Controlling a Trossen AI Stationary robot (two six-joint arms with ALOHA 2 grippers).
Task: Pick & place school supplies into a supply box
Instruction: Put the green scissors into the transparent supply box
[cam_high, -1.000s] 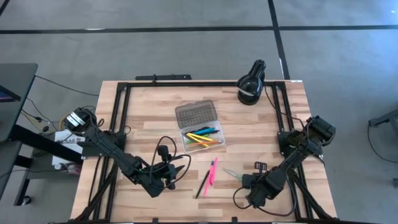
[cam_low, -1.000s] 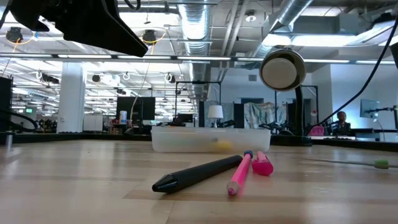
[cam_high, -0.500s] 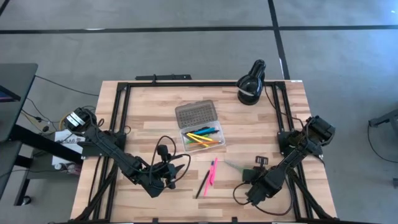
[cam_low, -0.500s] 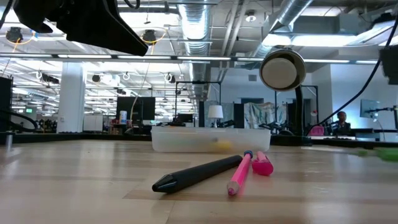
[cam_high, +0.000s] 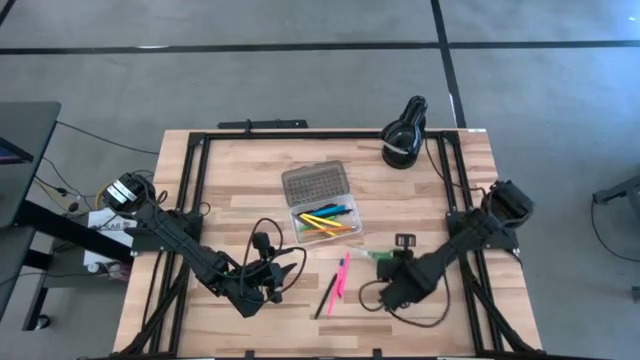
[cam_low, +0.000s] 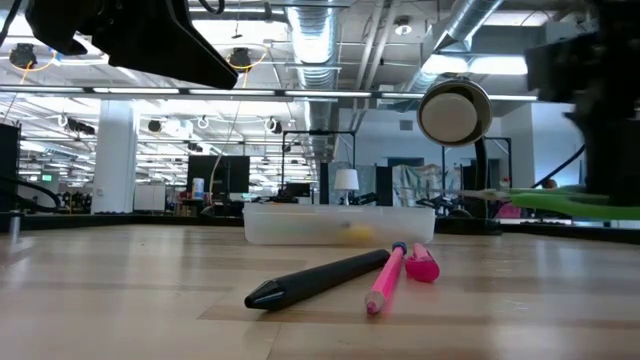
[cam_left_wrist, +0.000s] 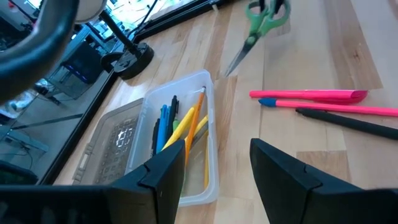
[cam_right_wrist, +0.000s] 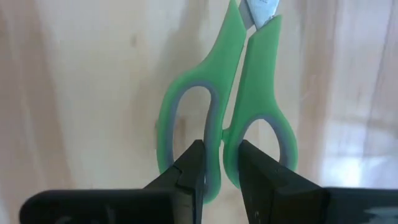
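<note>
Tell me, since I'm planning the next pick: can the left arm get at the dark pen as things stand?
Probably yes: the left hand is open, and nothing lies between it and the dark pen on the bare table.

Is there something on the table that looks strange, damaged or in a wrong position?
Nothing looks damaged or spilled. The supply box lies open with pens inside. Two pink pens and a dark pen lie loose on the table. The right gripper holds the green scissors by the handles, above the wood.

Supply box (cam_high: 323, 209): sitting frame centre, pens inside.
Scissors (cam_high: 375, 256): hanging lower right of it.
Loose pens (cam_high: 337, 280): lying below.
</note>
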